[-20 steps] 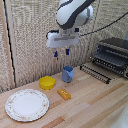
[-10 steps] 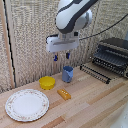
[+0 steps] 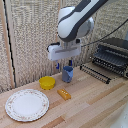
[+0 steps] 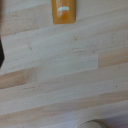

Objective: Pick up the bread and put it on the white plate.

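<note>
Pincer (image 3: 63,65), open, hangs above the bench (image 3: 95,102) behind the loaf (image 3: 63,93), which lies beside the white dish (image 3: 27,104); misaligned descent risks knocking it away.

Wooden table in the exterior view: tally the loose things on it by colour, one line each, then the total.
White, round flat plate with brownish rim: 1
Yellow, small round bowl: 1
Blue, small cup: 1
Golden-orange, small oblong bread piece: 1
Black, metal toaster oven with its wire rack: 1
Total: 5
</note>
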